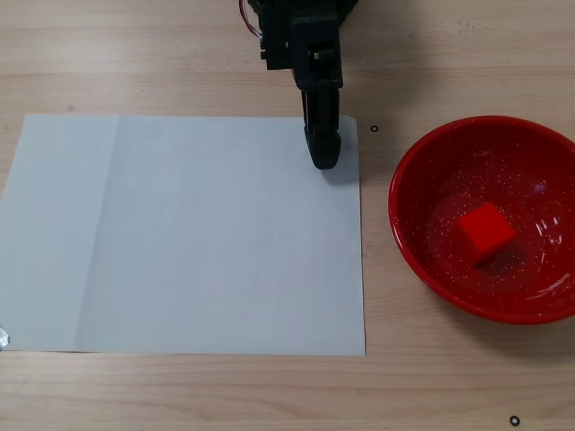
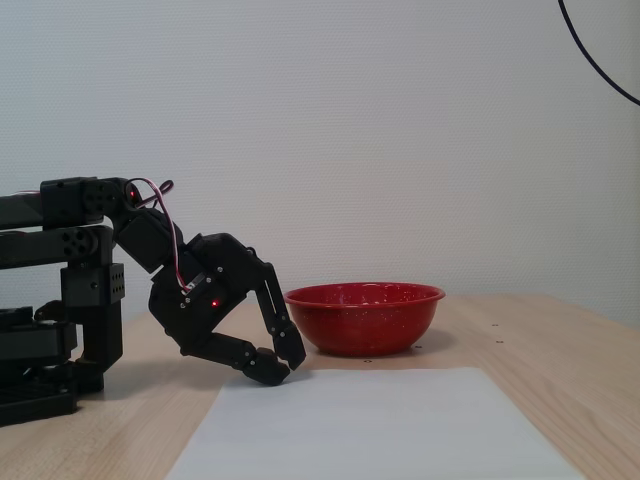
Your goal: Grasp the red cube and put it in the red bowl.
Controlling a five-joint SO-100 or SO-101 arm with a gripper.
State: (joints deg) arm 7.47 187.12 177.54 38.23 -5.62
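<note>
The red cube already lies inside the red bowl, well off to the right of the empty, clenched pincer in the top-down fixed view, which hangs low over the white paper sheet.

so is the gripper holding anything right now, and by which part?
Nothing. The gripper is shut and empty, low over the edge of the white paper. The red cube lies loose inside the red bowl.
</note>
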